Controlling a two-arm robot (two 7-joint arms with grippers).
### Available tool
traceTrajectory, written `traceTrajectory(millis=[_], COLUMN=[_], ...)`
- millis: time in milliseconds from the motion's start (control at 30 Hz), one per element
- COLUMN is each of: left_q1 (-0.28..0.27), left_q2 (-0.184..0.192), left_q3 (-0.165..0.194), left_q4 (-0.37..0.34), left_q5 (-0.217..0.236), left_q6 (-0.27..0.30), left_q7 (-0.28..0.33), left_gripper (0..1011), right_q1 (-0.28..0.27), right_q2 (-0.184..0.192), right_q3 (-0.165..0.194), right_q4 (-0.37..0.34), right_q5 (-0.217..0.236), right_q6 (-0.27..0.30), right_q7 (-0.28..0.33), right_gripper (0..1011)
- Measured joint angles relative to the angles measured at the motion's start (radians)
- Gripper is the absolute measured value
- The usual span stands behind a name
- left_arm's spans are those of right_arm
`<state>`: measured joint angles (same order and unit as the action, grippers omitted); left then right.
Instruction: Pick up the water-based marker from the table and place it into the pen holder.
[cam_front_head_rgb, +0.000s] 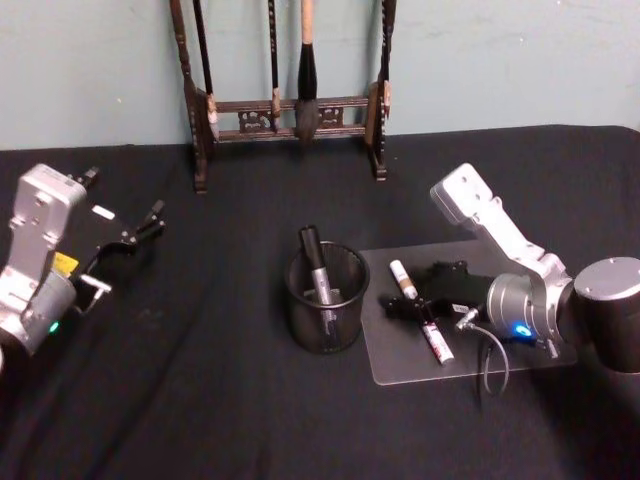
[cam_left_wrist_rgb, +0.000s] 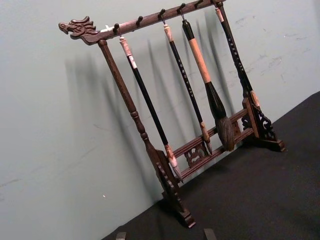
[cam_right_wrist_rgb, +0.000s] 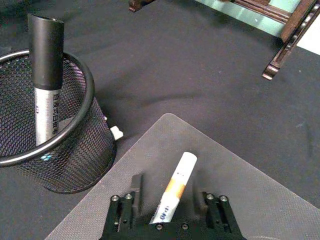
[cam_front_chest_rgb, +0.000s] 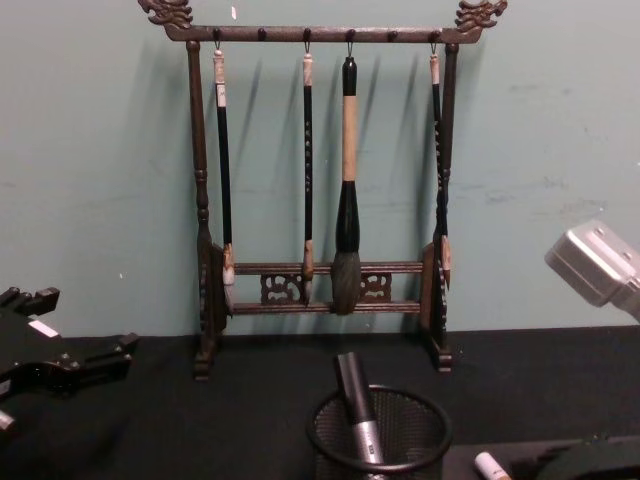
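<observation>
Staged lab tabletop, black cloth (cam_front_head_rgb: 200, 400), bare green wall (cam_front_head_rgb: 100, 70), brush rack (cam_front_chest_rgb: 197, 180)

The right arm (cam_front_head_rgb: 600, 310) reaches in from the right with its wrist bent low. The right gripper (cam_front_head_rgb: 410, 295) points left and down. Its fingers (cam_right_wrist_rgb: 131, 197) stand apart, with a marker (cam_right_wrist_rgb: 175, 187) lying in the gap between them and touching neither. The left arm (cam_front_head_rgb: 35, 260) is parked at the left, raised. The left gripper (cam_front_head_rgb: 140, 228) points forward and inward, its fingertips (cam_left_wrist_rgb: 210, 233) spread apart.
</observation>
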<state>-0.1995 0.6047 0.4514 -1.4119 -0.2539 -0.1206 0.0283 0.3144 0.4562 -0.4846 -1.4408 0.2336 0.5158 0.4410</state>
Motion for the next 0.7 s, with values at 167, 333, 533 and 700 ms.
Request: traceTrajectory(millis=[167, 333, 533, 700], left_q1=[0.0, 0.0, 0.0, 0.0], left_q2=[0.0, 0.0, 0.0, 0.0], left_q3=[0.0, 0.0, 0.0, 0.0], left_q4=[0.0, 0.0, 0.0, 0.0], left_q5=[0.0, 0.0, 0.0, 0.0], left_q6=[0.0, 0.0, 0.0, 0.0], left_q7=[0.0, 0.0, 0.0, 0.0], left_gripper=[1001, 1001, 1001, 1001], right_q1=[0.0, 0.0, 0.0, 0.0], right_q2=[0.0, 0.0, 0.0, 0.0], right_q3=[0.0, 0.0, 0.0, 0.0], right_q4=[0.0, 0.0, 0.0, 0.0], right_q5=[0.001, 0.001, 0.002, 0.002], right_q6=[0.0, 0.0, 0.0, 0.0], right_q7=[0.0, 0.0, 0.0, 0.0], right_gripper=[562, 385, 203, 176])
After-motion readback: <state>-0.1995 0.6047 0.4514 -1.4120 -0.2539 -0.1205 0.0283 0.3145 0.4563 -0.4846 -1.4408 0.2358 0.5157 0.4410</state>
